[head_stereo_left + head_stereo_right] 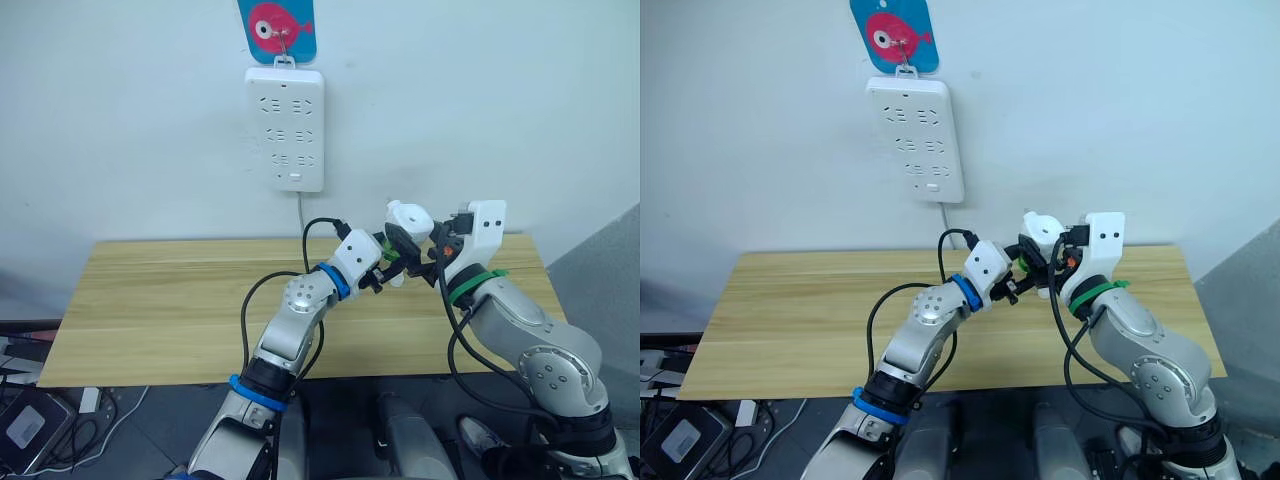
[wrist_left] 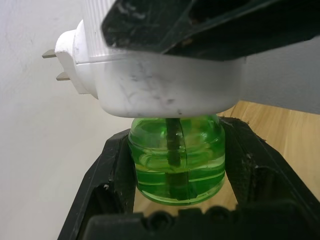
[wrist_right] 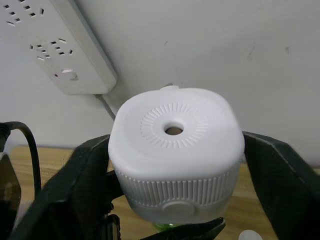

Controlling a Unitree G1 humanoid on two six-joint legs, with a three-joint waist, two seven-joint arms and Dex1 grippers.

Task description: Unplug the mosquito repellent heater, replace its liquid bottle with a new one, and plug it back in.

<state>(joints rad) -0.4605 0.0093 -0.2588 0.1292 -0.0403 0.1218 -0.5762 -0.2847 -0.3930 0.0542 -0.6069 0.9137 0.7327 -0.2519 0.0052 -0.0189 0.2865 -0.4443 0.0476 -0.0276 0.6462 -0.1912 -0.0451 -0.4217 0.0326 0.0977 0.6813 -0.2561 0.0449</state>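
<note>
The mosquito repellent heater, unplugged, is being held above the bench: right pincer clamping its ribbed white body, left pincer clamping the green liquid bottle. Both appear light, rigid, smooth plastic; firm side grips are advisable.

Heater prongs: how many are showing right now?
2, both sticking out of the mosquito repellent heater on its side facing the wall: upper prong, lower prong.
</note>
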